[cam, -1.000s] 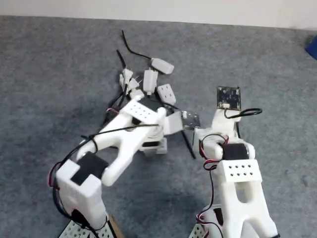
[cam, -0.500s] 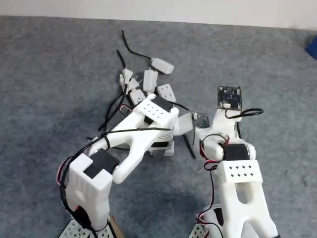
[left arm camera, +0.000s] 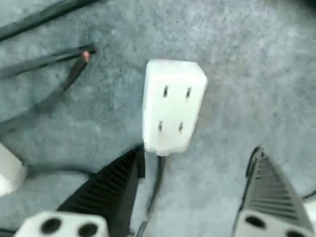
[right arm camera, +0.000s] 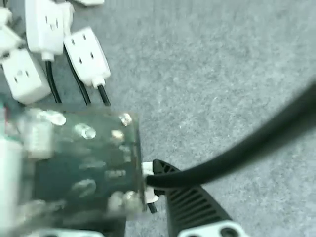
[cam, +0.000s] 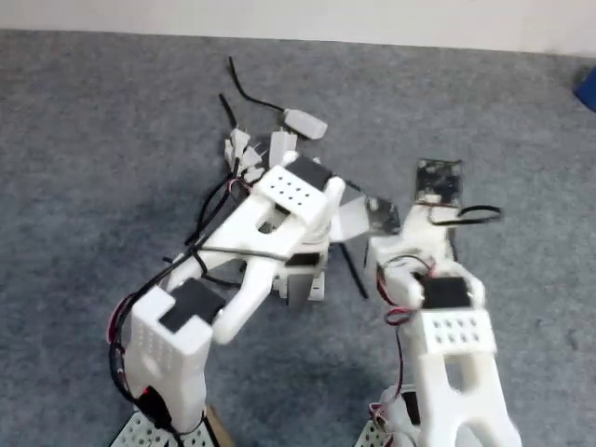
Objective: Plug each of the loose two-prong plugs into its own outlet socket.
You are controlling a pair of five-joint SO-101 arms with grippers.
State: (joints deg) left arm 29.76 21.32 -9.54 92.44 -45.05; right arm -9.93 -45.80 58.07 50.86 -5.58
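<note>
The left claw (left arm camera: 200, 157) stands wide open just above the desk (cam: 93, 140). A white outlet socket (left arm camera: 173, 106) lies flat just past its tips, slots facing up. The socket's corded end is just beside one fingertip (left arm camera: 134, 160) and well apart from the other, and its black cord (left arm camera: 155, 190) runs back between the jaws. A loose black wire (left arm camera: 74, 55) with a bare copper end lies near the socket. In the high view the left arm (cam: 279, 223) reaches over a huddle of white plugs (cam: 239, 147) and sockets. One corded plug (cam: 304, 123) lies at the far side of the huddle. The right claw (right arm camera: 185, 200) hangs low over the carpet, and its jaws are nearly shut. A green circuit board (right arm camera: 79, 168) sits close before it, and three white socket blocks (right arm camera: 88, 55) lie beyond. Grey carpet covers the desk, and a pale wall (cam: 372, 19) runs along its far edge.
</note>
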